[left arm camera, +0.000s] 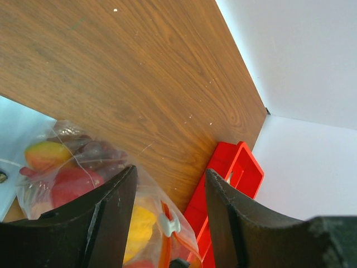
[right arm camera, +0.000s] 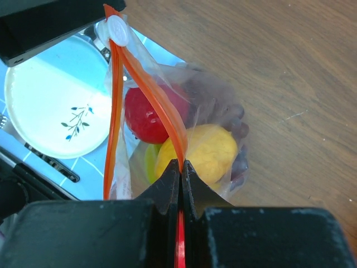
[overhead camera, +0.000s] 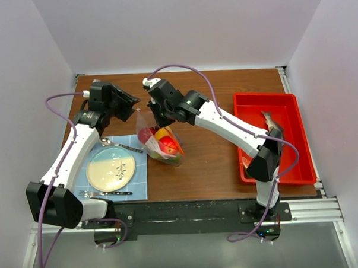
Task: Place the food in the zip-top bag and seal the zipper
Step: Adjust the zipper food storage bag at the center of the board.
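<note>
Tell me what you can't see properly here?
Top view: the food in the zip-top bag is too small and crinkled over to count.
Top view: the right arm covers part of the fish in the red tray.
Right wrist view: the right gripper hides the near end of the zipper.
Left wrist view: unclear whether the left gripper touches the white slider.

I see a brown wood-grain table (overhead camera: 219, 162) boxed by plain white walls (overhead camera: 180, 27) left, far and right, evenly lit; metal rails (overhead camera: 313, 210) line its near edge.
</note>
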Available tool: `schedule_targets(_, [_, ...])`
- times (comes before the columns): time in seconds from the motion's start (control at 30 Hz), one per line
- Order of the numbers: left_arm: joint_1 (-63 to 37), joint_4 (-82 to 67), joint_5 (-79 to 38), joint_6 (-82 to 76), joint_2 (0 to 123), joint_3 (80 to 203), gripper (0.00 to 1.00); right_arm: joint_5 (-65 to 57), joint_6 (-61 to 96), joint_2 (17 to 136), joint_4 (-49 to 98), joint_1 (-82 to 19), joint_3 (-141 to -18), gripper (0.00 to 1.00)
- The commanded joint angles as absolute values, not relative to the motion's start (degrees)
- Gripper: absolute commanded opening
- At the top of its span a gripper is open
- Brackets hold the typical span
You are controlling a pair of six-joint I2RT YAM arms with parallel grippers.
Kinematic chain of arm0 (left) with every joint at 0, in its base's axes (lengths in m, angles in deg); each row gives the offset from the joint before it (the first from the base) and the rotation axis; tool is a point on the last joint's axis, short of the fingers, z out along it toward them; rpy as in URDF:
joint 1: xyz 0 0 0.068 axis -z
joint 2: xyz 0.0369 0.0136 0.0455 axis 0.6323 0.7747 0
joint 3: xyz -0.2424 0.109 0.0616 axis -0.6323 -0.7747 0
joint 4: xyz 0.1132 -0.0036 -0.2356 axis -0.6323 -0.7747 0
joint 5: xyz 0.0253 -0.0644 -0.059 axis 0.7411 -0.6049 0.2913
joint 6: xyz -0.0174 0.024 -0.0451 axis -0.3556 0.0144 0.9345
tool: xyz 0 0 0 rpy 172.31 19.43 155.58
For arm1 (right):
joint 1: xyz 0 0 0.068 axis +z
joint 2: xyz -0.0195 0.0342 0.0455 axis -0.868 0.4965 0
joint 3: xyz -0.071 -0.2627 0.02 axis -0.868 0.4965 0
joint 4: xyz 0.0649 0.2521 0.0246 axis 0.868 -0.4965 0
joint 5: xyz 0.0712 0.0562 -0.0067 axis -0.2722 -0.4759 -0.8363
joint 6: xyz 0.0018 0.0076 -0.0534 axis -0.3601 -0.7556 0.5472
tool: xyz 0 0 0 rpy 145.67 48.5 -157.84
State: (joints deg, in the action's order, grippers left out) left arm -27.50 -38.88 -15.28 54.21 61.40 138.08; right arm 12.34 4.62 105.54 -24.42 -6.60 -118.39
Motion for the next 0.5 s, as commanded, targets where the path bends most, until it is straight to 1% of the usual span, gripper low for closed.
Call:
schedule_targets(0.0, [-26.9, -40.0, -15.5, 55.2, 59.5, 138.9, 0.57, 14.7, 4.2, 105.8, -23.9, -6.2, -122.0, 0.00])
schedule_targets(0.27, [-26.4, -45.8, -13.8, 53.6, 59.0, 142.6, 0.56, 16.1, 4.0, 106.3, -23.8, -5.6, -122.5, 0.00])
schedule_targets(0.47, [-26.3, -47.4, -13.8, 53.3, 58.8, 143.2, 0.56, 17.0, 3.9, 106.6, -23.5, -5.0, -121.9, 0.00])
